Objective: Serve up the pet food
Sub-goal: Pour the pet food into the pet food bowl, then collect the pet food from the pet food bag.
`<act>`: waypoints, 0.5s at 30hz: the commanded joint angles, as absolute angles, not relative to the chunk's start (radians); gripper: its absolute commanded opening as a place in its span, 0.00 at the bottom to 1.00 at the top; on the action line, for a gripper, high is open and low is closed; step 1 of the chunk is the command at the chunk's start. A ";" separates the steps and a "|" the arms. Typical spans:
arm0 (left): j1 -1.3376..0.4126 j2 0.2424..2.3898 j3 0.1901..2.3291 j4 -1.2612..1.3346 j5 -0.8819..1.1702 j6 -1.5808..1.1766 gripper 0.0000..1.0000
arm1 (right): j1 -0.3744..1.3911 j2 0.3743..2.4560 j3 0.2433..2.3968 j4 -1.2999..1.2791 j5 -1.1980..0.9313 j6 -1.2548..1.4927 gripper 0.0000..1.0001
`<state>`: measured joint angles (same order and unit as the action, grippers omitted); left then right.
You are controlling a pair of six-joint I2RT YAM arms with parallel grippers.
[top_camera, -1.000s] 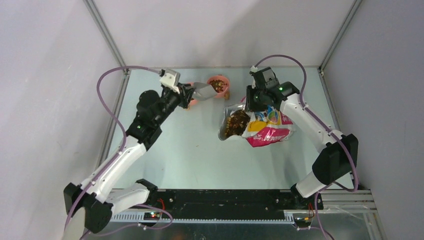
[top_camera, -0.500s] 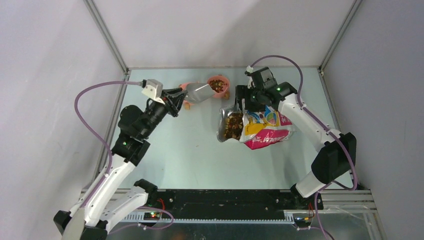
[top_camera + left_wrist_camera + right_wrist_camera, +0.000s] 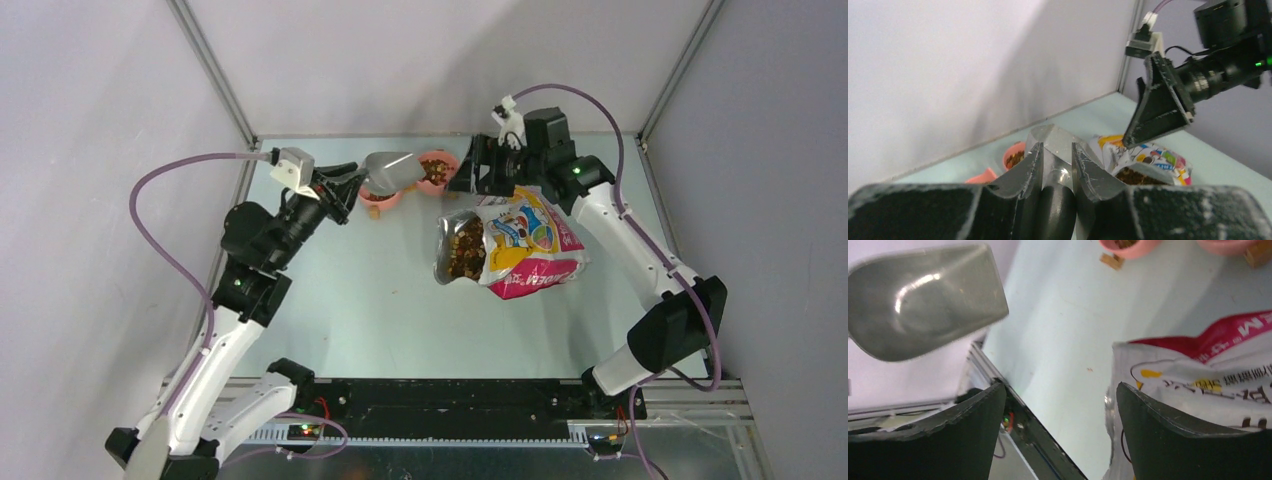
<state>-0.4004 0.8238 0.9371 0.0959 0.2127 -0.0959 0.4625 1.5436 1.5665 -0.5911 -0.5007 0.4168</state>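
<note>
Brown pet food fills the open mouth of the printed bag [image 3: 520,240], lying on its side, as a heap of kibble [image 3: 463,250]. More of it sits in the far pink bowl [image 3: 437,170]. My left gripper [image 3: 350,184] is shut on the black handle of the grey metal scoop [image 3: 392,170], which hovers left of that bowl. In the left wrist view the scoop [image 3: 1055,142] sticks out between my fingers [image 3: 1030,162]. My right gripper [image 3: 476,172] stands open above the bag's top edge, with nothing between its jaws. From the right wrist, the gripper [image 3: 1060,405] frames bare table beside the bag [image 3: 1198,375].
A second pink bowl [image 3: 380,198] sits under the scoop, partly hidden. Small brown blocks [image 3: 452,192] lie beside the bowls. Grey walls and metal frame posts close in the back and sides of the table [image 3: 380,290].
My right gripper opened, let go of the bag's edge and rose toward the back. The bag stayed lying on the table. My left arm drew the scoop up and back from the far bowl.
</note>
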 commanded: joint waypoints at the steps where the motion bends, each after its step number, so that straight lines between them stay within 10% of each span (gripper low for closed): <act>1: -0.393 0.830 1.009 0.238 0.323 -0.099 0.00 | 0.403 1.536 1.605 -0.339 -0.686 0.601 0.86; 15: -0.393 0.922 1.082 0.342 0.449 -0.208 0.00 | 0.368 1.652 1.584 0.159 -0.943 0.973 0.70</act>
